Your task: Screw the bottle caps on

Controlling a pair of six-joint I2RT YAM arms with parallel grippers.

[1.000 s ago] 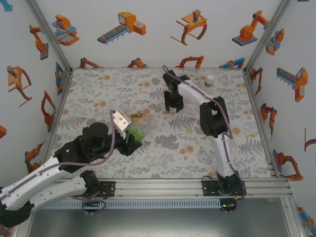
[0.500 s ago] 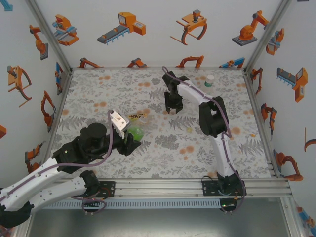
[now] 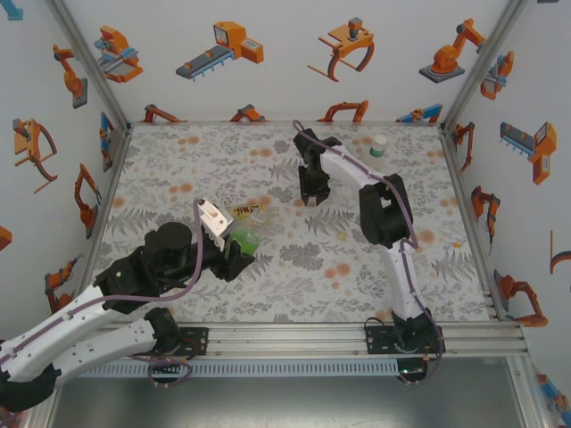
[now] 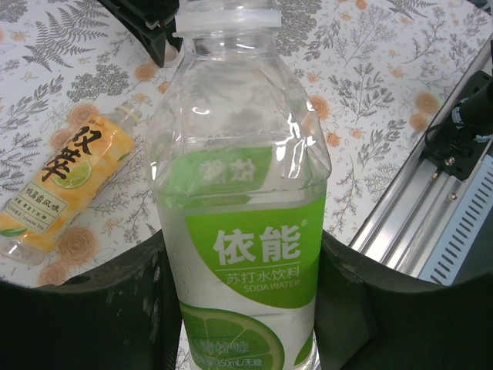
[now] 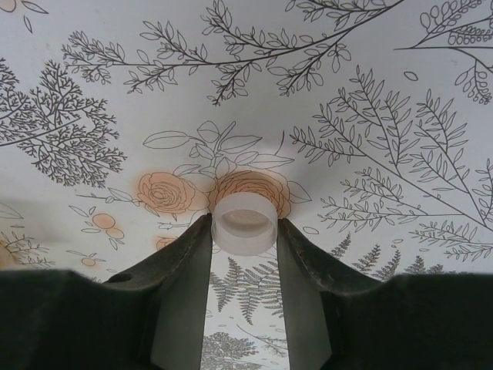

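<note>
- Clear bottle (image 4: 243, 193): thin, dented glossy plastic with a ringed collar at the neck. It stands upright in the left gripper (image 4: 243, 266), whose dark fingers (image 4: 115, 308) clamp its lower body from both sides.
- Its green and white band reads "依能", "苏打水饮料" and "SODA WATER", with "350mL" by a lime slice below.
- Amber bottle (image 4: 65, 181): lies on its side on the cloth (image 5: 385, 77), just beside the clear bottle. Its yellow label has big black Chinese characters I can't read for sure.
- Cap (image 5: 244, 223): small, round, translucent whitish plastic. It sits on the floral cloth, and the right gripper (image 5: 244, 231) pinches it, tips against both sides.
- Cloth: white and matte, with grey ferns and orange roses.
- Against a second ago in the top view, the left gripper (image 3: 234, 254) and clear bottle have barely moved. The right gripper (image 3: 312, 196) has barely moved and the amber bottle has not.
</note>
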